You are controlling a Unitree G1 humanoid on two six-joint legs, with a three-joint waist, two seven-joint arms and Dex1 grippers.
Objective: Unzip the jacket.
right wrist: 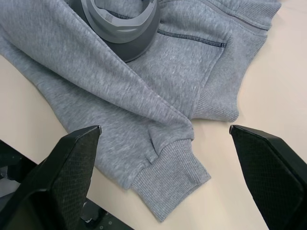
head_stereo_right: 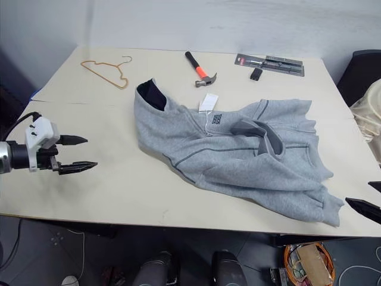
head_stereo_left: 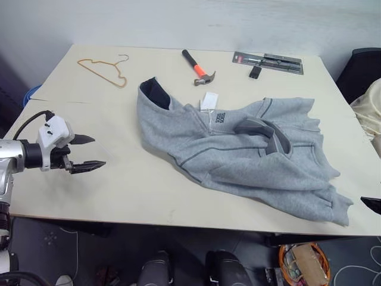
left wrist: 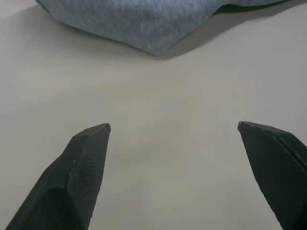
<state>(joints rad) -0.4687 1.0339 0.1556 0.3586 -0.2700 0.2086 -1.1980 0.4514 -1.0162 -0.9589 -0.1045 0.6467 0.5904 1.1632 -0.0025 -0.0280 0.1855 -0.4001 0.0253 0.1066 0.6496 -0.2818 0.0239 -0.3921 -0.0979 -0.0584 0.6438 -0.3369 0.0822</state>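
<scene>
Both end effectors, left (head_stereo_left: 89, 152) and right (right wrist: 163, 132), gape empty beside the rumpled, zipped grey jacket (head_stereo_left: 238, 149).

On the far part of the pale surface (head_stereo_left: 119, 190) lie a tan wire hanger (head_stereo_left: 104, 70), an orange-handled hammer (head_stereo_left: 198, 68) and a packaged tool card (head_stereo_left: 268, 62), all well apart.

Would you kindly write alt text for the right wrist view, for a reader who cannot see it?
A light-grey fleece jacket lies crumpled on a pale beige table, one ribbed cuff nearest the camera. The right tool hovers open above it, its two black fingers spread wide and touching nothing.
</scene>
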